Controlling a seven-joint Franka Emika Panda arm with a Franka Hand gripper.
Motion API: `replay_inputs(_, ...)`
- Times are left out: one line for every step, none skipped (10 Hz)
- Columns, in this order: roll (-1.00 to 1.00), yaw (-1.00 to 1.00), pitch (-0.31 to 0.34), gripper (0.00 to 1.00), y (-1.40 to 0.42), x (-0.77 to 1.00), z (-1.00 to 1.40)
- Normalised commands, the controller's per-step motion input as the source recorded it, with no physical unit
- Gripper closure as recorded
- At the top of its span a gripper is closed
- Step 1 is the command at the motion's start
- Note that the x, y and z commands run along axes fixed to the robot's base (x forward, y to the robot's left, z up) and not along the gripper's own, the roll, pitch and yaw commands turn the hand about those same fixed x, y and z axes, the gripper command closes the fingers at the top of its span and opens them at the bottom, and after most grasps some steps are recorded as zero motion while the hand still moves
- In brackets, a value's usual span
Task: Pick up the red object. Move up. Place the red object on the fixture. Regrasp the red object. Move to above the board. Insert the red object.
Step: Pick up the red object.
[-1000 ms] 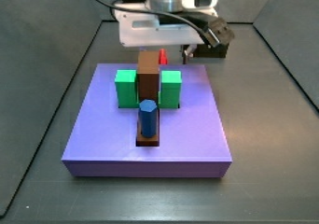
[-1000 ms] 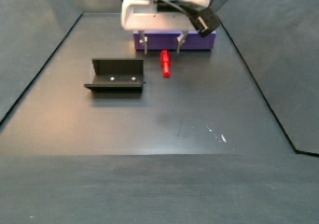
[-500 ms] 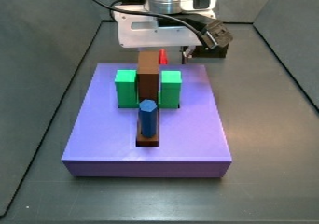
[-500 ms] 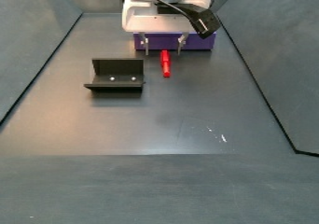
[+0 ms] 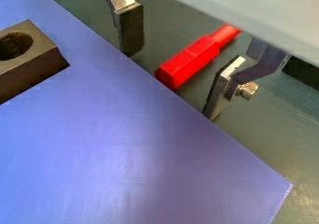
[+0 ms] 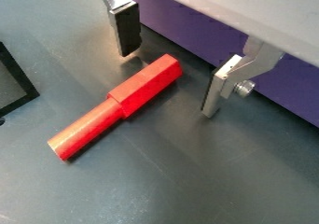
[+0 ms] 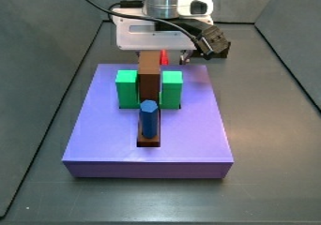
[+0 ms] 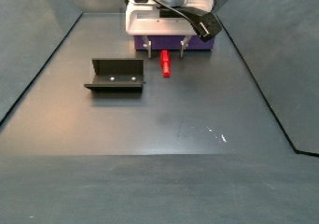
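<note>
The red object [image 6: 118,106] is a slim red peg lying flat on the dark floor just off the board's edge, seen in both wrist views [image 5: 197,57] and in a side view [image 8: 165,64]. My gripper [image 6: 170,81] is open and straddles the peg's end nearest the board [image 5: 112,144], one finger [image 6: 125,32] on each side, apart from the peg. From a side view the gripper [image 7: 163,51] hangs behind the lavender board [image 7: 189,140], with a sliver of the red peg [image 7: 164,56] showing. The fixture [image 8: 116,76] stands on the floor beside the peg.
On the board stand two green blocks [image 7: 127,88] [image 7: 172,88], a long brown bar [image 7: 150,79] and a blue cylinder [image 7: 148,119]. A dark block with a round hole [image 5: 22,55] sits at the board's edge. Grey walls ring the floor [image 8: 187,125].
The gripper has come down a little towards the floor, its open fingers now lower around the red peg. The peg and the fixture have not moved.
</note>
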Motion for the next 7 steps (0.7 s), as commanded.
replay_inputs(0.03,-0.02,0.000,0.00,0.00,0.00,0.00)
replay_inputs(0.01,0.00,0.000,0.00,0.00,0.00,0.00)
replay_inputs(0.02,0.00,0.000,0.00,0.00,0.00,0.00)
replay_inputs(0.00,0.00,0.000,0.00,0.00,0.00,0.00)
replay_inputs(0.00,0.00,0.000,1.00,0.00,0.00,0.00)
replay_inputs(0.00,0.00,0.000,1.00,0.00,0.00,0.00)
replay_inputs(0.00,0.00,0.000,1.00,0.00,0.00,0.00)
